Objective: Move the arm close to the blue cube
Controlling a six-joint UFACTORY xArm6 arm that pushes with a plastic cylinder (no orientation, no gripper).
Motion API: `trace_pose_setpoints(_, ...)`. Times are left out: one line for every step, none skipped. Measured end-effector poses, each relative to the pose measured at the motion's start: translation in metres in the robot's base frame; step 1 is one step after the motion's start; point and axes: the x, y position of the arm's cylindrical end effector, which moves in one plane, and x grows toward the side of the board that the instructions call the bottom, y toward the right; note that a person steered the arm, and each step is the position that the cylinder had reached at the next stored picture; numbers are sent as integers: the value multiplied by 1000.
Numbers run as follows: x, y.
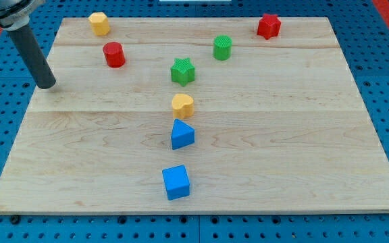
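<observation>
Blue cube [176,182], the block nearest the camera, sits alone near the bottom edge of the wooden board [302,135], a little left of centre, with clear wood around it. My tip [46,86] rests on the board at its far left edge, up toward the view's top, so the cube lies well apart from it, down and to the view's right. No jaws exist on this rig to be released or clenched; the arm ends in a plain dark rod, and it touches no block. Nearest to my tip is the red cylinder [114,55], up and to the right of it, with the yellow block [99,23] further up near the top edge. Between tip and target, but off to the right of a straight line, stand the green star [182,71], the yellow heart-shaped block [182,104] and the blue triangular block [182,135], lined up one below the other above the cube. A green cylinder [222,48] and a red star [269,26] sit far off toward the top right. The approach appears to be at its opening stage. The next move calls for a long diagonal slide toward the view's bottom right, stopping just beside the cube; that path looks free, provided it stays left of the blue triangular block.
</observation>
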Motion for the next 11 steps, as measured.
trace_pose_setpoints(0,16)
trace_pose_setpoints(0,42)
trace_pose_setpoints(9,56)
trace_pose_setpoints(70,81)
trace_pose_setpoints(178,106)
trace_pose_setpoints(234,143)
trace_pose_setpoints(235,173)
trace_pose_setpoints(235,247)
trace_pose_setpoints(234,309)
trace_pose_setpoints(228,281)
trace_pose_setpoints(230,262)
